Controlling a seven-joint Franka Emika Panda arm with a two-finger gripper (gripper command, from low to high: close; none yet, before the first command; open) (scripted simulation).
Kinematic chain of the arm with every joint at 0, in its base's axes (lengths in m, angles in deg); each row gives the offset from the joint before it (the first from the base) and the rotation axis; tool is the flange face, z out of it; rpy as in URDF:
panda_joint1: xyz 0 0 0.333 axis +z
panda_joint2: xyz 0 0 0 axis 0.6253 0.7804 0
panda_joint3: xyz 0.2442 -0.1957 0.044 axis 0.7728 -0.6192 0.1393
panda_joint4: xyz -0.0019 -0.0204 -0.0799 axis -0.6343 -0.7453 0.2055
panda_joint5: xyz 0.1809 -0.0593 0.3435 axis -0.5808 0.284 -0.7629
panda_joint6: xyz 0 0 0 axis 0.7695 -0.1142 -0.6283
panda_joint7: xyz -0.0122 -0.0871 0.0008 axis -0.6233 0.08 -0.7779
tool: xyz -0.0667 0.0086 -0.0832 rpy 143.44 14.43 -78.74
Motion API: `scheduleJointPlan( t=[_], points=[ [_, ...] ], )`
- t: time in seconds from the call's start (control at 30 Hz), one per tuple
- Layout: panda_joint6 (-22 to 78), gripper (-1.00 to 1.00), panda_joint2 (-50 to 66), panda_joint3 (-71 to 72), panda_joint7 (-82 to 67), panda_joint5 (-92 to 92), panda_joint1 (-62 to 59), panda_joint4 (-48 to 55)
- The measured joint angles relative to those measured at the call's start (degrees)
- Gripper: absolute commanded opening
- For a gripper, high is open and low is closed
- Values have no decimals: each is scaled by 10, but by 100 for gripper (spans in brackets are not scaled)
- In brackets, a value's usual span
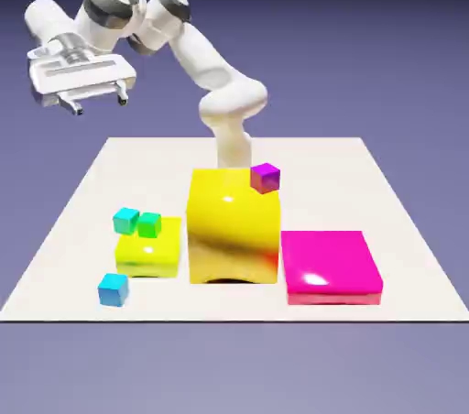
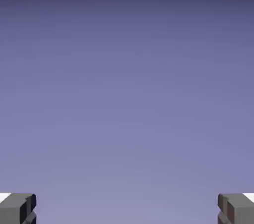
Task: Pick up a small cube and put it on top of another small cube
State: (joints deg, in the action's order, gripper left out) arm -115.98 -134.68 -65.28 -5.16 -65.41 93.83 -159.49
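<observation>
My gripper (image 1: pixel 101 104) hangs wide and empty at ten o'clock in the exterior view, leaving room to take a cube. A blue cube (image 1: pixel 114 290) sits at eight o'clock; the purple cube (image 1: pixel 266 179), around one o'clock, looks propped by the yellow block (image 1: pixel 233 229).

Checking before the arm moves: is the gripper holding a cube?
No, the gripper is open, with nothing between its fingertips.

White robot arm (image 1: pixel 203 57), bent, its elbow right of the open claw (image 1: pixel 101 103) in the exterior view; fingertips wide apart.
</observation>
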Motion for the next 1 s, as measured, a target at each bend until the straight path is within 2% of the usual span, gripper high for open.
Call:
scheduleJointPlan(
  t=[1.0],
  points=[
    [363,0,-158,-610,-567,-60,430,352]
  ],
)
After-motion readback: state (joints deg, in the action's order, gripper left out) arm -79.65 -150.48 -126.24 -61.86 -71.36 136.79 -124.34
